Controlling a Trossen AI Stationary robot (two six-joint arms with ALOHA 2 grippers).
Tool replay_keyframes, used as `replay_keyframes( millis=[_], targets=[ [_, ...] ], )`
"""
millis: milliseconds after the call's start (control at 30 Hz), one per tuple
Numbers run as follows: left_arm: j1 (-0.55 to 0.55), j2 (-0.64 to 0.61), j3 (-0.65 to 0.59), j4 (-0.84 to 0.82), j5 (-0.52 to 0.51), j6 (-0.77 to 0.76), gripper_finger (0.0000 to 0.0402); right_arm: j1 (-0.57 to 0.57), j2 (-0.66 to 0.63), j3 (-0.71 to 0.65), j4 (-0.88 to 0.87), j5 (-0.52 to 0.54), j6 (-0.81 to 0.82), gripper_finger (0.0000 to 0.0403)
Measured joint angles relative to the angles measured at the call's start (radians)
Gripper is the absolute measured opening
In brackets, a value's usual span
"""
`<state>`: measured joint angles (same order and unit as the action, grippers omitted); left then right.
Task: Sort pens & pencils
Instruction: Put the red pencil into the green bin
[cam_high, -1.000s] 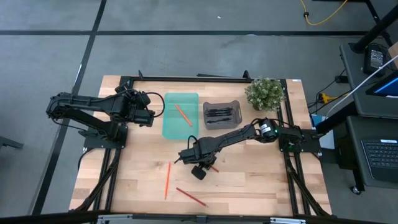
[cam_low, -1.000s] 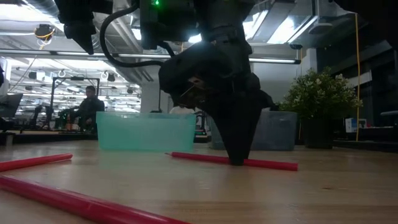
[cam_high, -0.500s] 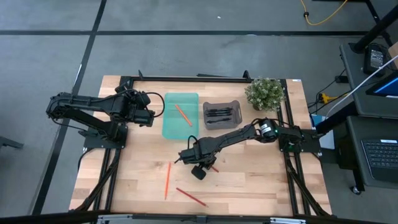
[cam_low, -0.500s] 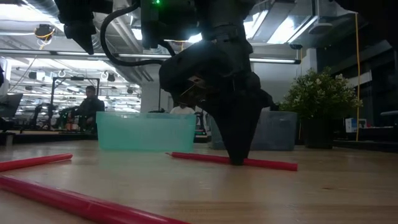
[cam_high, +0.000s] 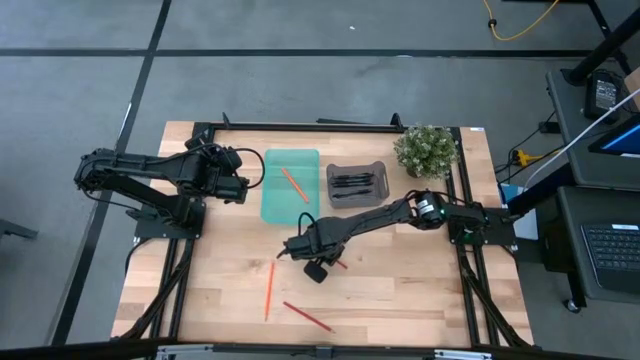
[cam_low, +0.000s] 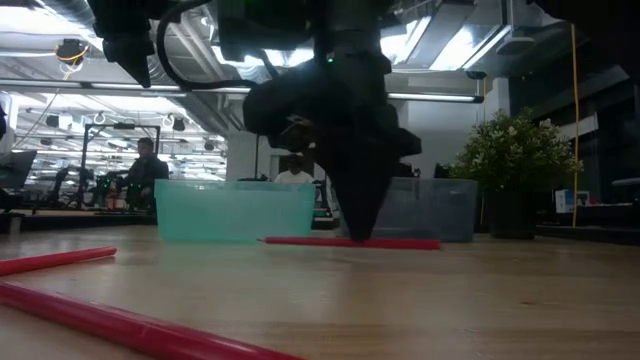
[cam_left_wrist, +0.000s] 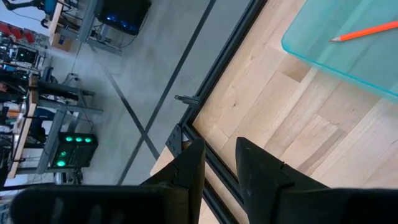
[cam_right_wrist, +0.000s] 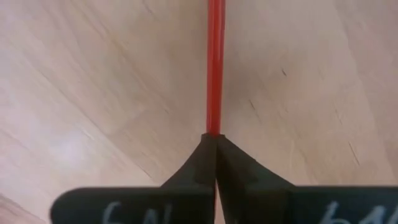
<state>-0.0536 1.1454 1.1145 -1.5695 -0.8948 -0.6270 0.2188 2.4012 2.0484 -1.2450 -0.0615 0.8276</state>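
Note:
My right gripper (cam_low: 358, 236) hangs over the middle of the table, shut on a red pencil (cam_low: 300, 242). An orange pencil (cam_high: 269, 288) and a red pencil (cam_high: 307, 316) lie flat on the wood near the front edge. Another orange pencil (cam_high: 294, 184) lies in the teal tray (cam_high: 278, 205). Black pens (cam_high: 352, 182) lie in the grey bin (cam_high: 380, 170). My left gripper (cam_left_wrist: 219, 169) waits open above the table's far left, beside the teal tray, with nothing between its fingers. My right gripper pinches the red pencil's shaft (cam_right_wrist: 214, 121) between its two fingertips, about midway along its length. The fingers come from above, pointing down, and lie across the pencil. The pencil hangs level just above the table, clear of the wood.
A potted plant (cam_high: 426, 150) stands at the far right corner. Black frame rails (cam_high: 310, 125) run along the table's far edge and sides. Bare wood lies between the trays and the loose pencils. A person (cam_low: 143, 170) sits in the room behind.
My right gripper has risen a little, still shut on the red pencil. The pencil, which lay slanting on the table, has come off the wood and now hangs level below the fingers.

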Motion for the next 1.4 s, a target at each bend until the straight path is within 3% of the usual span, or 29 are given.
replay_keyframes(
  millis=[867,1133,1400],
  targets=[
    [0.000,0.000,0.000,0.000,0.003,-0.001,0.0085,0.011,-0.004,0.043,-0.026,-0.008,0.000,0.0004],
    [0.000,0.000,0.000,0.000,0.016,-0.001,0.0085,0.011,-0.005,0.043,-0.015,0.007,-0.002,0.0051],
    [0.000,0.000,0.000,0.000,0.017,-0.001,0.0085,0.000,-0.006,0.037,0.112,0.026,-0.022,0.0112]
  ],
)
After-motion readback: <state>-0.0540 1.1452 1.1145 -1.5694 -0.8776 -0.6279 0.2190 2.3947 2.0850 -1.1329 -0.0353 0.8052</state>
